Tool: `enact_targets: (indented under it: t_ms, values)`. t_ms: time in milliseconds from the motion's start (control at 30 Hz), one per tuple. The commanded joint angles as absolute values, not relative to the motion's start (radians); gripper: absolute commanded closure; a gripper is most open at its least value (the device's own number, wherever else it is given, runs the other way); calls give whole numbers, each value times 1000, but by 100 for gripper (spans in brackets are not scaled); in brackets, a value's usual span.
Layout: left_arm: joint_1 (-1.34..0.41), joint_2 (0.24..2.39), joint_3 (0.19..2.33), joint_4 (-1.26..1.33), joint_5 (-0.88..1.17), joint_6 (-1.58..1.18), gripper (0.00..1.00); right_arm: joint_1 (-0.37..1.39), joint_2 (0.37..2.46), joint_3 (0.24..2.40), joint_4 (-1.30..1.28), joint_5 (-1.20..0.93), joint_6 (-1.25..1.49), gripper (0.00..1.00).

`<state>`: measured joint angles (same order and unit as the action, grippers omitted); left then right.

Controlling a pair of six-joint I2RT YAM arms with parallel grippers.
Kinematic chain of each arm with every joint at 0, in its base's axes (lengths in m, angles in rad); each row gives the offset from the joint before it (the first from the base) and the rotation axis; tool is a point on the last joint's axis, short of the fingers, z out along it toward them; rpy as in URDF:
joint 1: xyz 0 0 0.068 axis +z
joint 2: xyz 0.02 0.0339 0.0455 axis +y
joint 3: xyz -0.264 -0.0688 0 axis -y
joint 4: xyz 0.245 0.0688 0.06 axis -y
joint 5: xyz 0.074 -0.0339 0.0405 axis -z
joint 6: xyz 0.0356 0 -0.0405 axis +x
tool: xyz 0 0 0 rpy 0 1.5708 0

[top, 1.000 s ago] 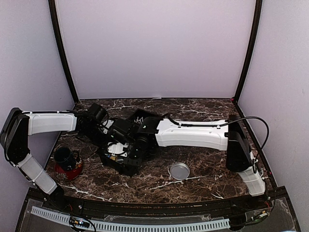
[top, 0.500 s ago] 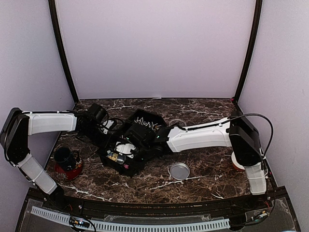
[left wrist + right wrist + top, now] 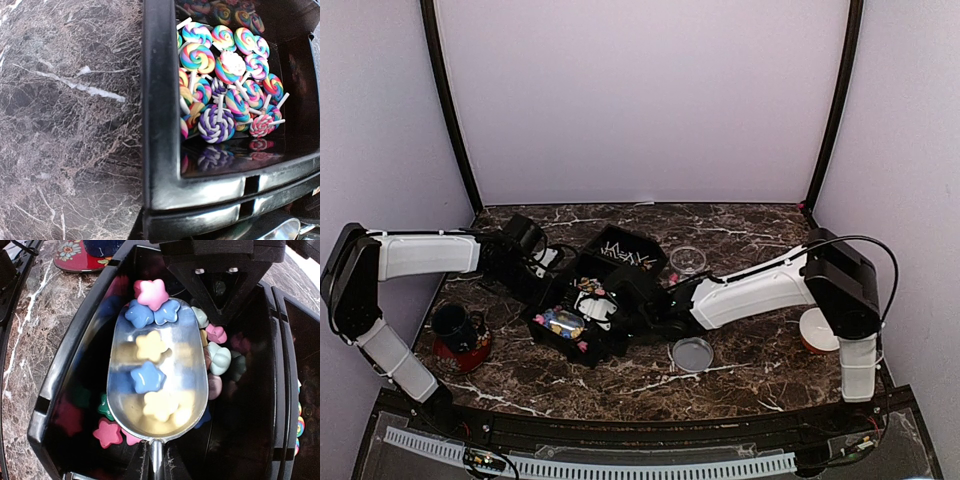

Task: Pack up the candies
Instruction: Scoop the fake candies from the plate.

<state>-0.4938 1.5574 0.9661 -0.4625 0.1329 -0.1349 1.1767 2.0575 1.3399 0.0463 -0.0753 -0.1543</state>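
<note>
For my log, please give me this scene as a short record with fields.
right pincer: shut on scoop handle
scoop: loaded, over the tray's star compartment
star candies: pink, blue, yellow in scoop; more below
tray: black; lollipops in another compartment
jar: on table, right of tray
lid: off the jar, lying apart

the top view looks down and forward from high behind the robot, far enough to hold the whole dark marbled bench and the glossy black divided plastic tray. the left wrist view looks almost straight down, close over that tray's rim and bare bench. the right wrist view peers down, closer still, into another compartment along a shiny metal scoop. all three share the tray.
</note>
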Motion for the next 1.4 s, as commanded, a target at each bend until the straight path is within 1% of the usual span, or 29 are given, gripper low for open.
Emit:
enact_targets:
  t_ms: [0,400,1367]
  values:
    - [-489,1472,1009,-311,267,-188,100,1176,2042,1276,86,-110,-132,100]
    - [-487,1477,1009,-313,263,-189,100,1169,1984,1160,248,-82,-101,100]
    - [-483,1475,1009,-313,258,-191,100,1147,1813,902,451,6,-71,100]
